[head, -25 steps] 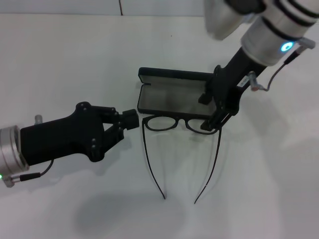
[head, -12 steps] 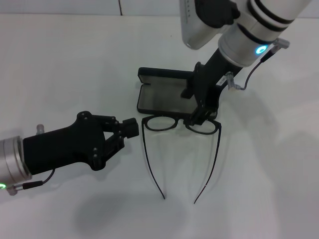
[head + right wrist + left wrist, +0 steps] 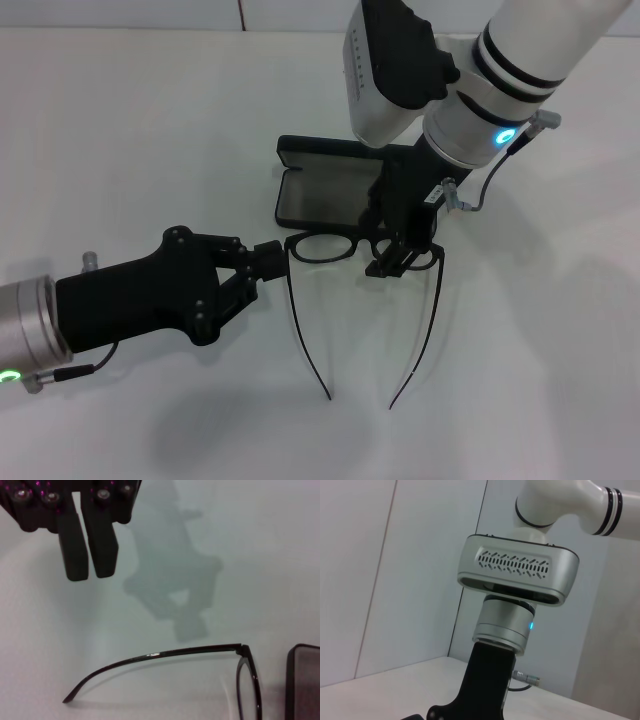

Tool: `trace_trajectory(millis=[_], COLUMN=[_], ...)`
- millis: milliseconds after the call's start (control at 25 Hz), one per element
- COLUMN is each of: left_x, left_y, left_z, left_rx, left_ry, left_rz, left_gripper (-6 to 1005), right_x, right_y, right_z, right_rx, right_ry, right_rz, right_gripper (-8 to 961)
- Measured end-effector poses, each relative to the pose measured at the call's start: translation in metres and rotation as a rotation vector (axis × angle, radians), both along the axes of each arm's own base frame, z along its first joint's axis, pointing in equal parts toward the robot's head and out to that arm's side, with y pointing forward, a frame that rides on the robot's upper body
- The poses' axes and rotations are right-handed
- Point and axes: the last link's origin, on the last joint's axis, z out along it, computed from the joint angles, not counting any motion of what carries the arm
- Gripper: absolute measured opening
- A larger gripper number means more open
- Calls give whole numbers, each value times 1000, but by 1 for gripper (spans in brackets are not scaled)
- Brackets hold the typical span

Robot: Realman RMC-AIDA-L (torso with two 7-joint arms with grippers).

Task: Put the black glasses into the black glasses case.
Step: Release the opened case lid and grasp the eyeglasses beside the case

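The black glasses (image 3: 322, 248) lie open on the white table, with the temple arms pointing toward me. The black glasses case (image 3: 325, 195) lies open just behind them, showing its grey lining. My right gripper (image 3: 386, 242) is open, low over the frame near the bridge and right lens, with a finger on each side of the frame. My left gripper (image 3: 270, 258) is shut and empty, its tip well above the table. The right wrist view shows one temple arm (image 3: 165, 654), a corner of the case (image 3: 306, 680) and the left gripper (image 3: 89, 550).
The white table (image 3: 140, 130) runs out all around the glasses and case. The left wrist view shows the right arm against a pale wall.
My right gripper has moved left along the glasses' front, from the right hinge to near the bridge. My left gripper has crept right toward the left hinge. The glasses have not moved.
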Motion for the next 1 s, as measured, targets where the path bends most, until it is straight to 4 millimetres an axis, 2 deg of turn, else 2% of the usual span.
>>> trace_trajectory(millis=[200,400,600,840,1000], left_x=[0,-1,-1,0,1], left_y=[0,-1,-1,0,0], left_z=[-1,-3,-3,-3,-3], left_rx=[-3,-4,-6,-6,-5], left_ry=[-3,-5,-7,-8,-9], left_rz=[3,4,4,1,-1], left_gripper=[49,49,49,48,48], right_x=[-2,-2,-1,2,3], right_y=[1,3,4,4,4], right_z=[-1,-2,-2,-5,-5], right_rx=[10,21,30,32,36], right_ry=[19,24,26,16,15], right_rz=[1,6,2,8,6], right_gripper=[677,457,331,238,231])
